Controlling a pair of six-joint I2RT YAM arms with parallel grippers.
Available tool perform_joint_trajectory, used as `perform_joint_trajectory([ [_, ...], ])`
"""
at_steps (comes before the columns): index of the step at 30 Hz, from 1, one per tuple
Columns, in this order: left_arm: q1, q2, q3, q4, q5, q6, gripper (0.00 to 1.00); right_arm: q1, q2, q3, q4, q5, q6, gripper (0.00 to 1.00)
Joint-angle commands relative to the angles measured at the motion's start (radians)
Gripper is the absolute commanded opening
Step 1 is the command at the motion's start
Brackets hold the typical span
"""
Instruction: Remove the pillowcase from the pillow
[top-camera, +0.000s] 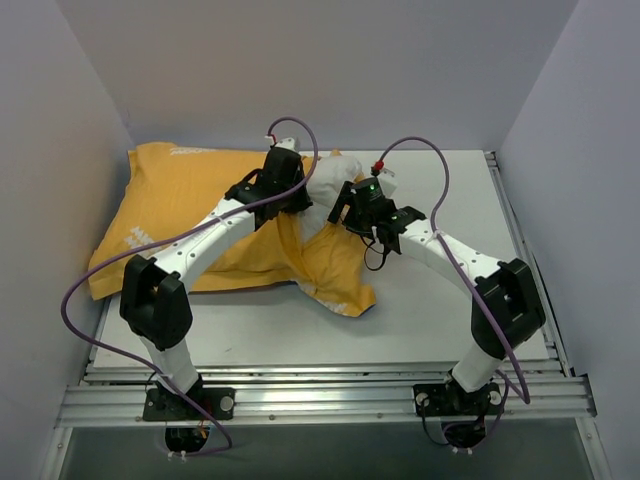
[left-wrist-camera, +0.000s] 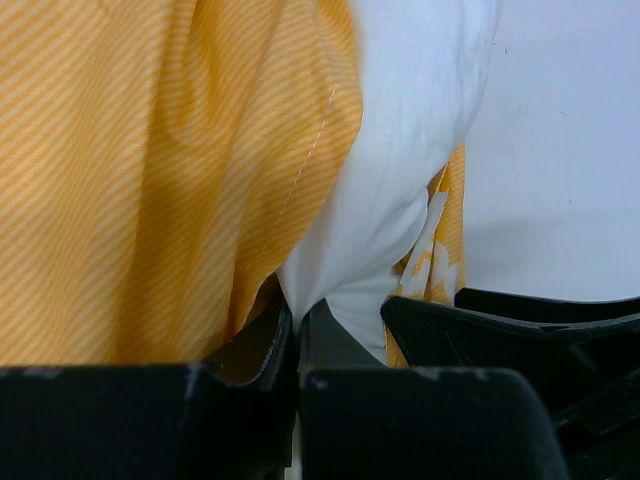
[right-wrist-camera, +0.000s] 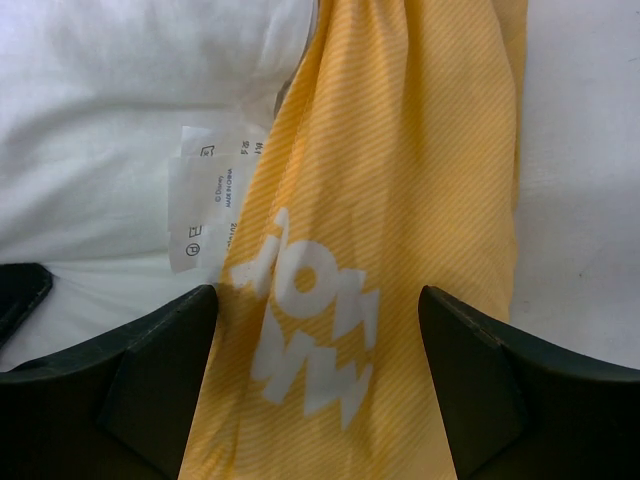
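Observation:
The orange-yellow pillowcase (top-camera: 190, 210) lies across the table's left and middle, white lettering up. The white pillow (top-camera: 333, 190) sticks out of its right end. My left gripper (top-camera: 290, 198) is shut on a pinch of white pillow fabric (left-wrist-camera: 400, 150), with the pillowcase (left-wrist-camera: 150, 170) bunched just to its left. My right gripper (top-camera: 347, 215) is open, with its jaws on either side of a hanging fold of pillowcase (right-wrist-camera: 400, 200) with white lettering. The pillow (right-wrist-camera: 120, 90) and its small tag (right-wrist-camera: 205, 200) lie to the upper left of my right gripper (right-wrist-camera: 315, 345).
The grey table (top-camera: 450, 300) has a metal rail along its right and near edges. White walls close in the back and both sides. Part of the right arm (left-wrist-camera: 520, 330) shows dark at the lower right of the left wrist view.

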Motion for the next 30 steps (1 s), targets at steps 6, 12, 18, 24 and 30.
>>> perform_joint_trajectory([
  [6,-0.028,-0.024,-0.017,0.078,0.043,-0.022,0.02,0.006,-0.047,0.057,-0.001,0.049,0.001,0.77],
  [12,-0.034,-0.032,-0.026,0.081,0.040,-0.023,0.02,0.009,0.003,0.064,-0.001,0.046,0.017,0.78],
  [18,-0.031,-0.041,-0.022,0.072,0.009,-0.013,0.02,0.008,0.037,-0.070,0.010,0.050,0.034,0.60],
  [24,0.003,-0.046,0.000,0.070,-0.009,-0.021,0.02,-0.035,-0.039,-0.261,0.002,0.057,0.034,0.11],
  [30,0.044,-0.093,0.032,0.095,-0.112,-0.062,0.02,-0.202,-0.251,-0.528,-0.022,0.024,0.006,0.00],
])
